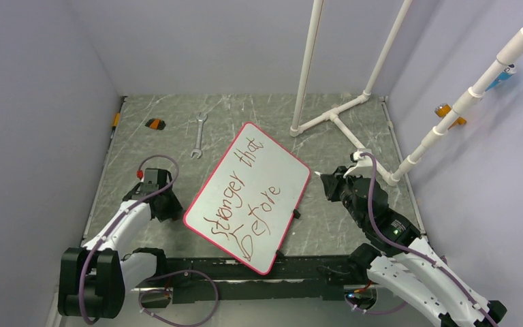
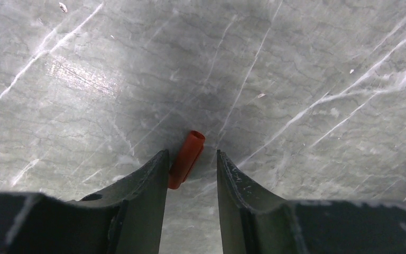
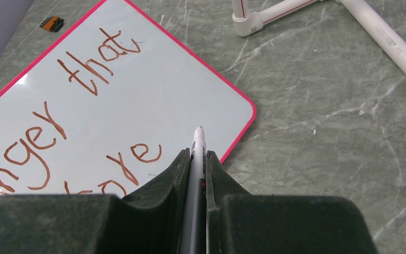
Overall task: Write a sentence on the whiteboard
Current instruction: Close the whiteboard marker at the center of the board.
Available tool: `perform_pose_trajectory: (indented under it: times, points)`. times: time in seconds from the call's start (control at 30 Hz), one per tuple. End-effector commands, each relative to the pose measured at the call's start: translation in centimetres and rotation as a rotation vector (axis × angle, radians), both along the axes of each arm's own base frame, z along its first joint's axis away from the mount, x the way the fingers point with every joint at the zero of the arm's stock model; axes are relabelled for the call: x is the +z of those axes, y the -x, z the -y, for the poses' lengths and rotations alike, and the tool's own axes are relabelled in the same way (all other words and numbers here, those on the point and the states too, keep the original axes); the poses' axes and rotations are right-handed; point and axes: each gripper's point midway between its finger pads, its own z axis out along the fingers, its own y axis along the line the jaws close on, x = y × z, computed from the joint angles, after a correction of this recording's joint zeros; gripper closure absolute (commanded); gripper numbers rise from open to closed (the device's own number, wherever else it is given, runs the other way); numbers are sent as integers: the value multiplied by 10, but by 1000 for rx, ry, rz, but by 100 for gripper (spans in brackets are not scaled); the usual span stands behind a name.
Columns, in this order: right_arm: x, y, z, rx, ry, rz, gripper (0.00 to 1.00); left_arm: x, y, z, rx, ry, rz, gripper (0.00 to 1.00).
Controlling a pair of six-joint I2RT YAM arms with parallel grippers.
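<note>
Worktop (image 1: 245, 109): grey-green marbled slab, closed in by pale walls on three sides.
Whiteboard (image 1: 282, 163): one, lying flat and skewed between the two hands. It is ahead and left of the right hand, and its long edge is just beside the left hand.
Sentence (image 1: 245, 197): three dark-red words in two lines, "stronger that" over "before".
Left hand (image 2: 191, 152): released, jaws apart, low over bare worktop.
Cap (image 2: 187, 156): one red tube lying at the left hand's fingertips, against its one finger.
Right hand (image 3: 197, 153): clenched on the marker.
Marker (image 3: 198, 140): one, white, tip pointing ahead toward the board's pink rim; contact cannot be told.
Wrench (image 1: 198, 135): one, well ahead of the left hand.
Pipe frame (image 1: 334, 116): white, ahead of the right hand.
Room: bare worktop lies right of the right hand and around the left.
</note>
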Motion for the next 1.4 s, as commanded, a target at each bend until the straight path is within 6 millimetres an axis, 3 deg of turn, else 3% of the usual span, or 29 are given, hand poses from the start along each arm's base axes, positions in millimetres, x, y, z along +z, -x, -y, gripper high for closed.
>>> perform_pose_trajectory:
  times: [0.0, 0.3, 0.43, 0.7, 0.9, 1.0, 1.17, 1.37]
  points:
    - [7, -3, -1, 1, -14, 26, 100, -6, 0, 2, 19, -8, -6, 60]
    - [7, -2, -1, 0, -15, 27, 100, -11, 0, 5, 3, -18, -24, 77]
    - [7, -2, -1, 3, -16, 26, 100, -12, -2, 7, -12, -14, -26, 100]
    - [13, -1, -6, 34, -16, 30, 100, 17, -19, 6, -81, -42, 82, 100]
    - [25, 0, -15, 80, -33, 47, 100, 64, -36, 11, -158, -48, 190, 100]
    - [29, 0, -21, 109, -35, 50, 100, 95, -40, 19, -213, -25, 272, 100]
    - [39, 0, -27, 140, -47, 71, 100, 152, -38, 13, -289, -98, 386, 100]
    - [50, 0, -38, 190, -69, 84, 100, 223, -35, 30, -444, -90, 581, 100]
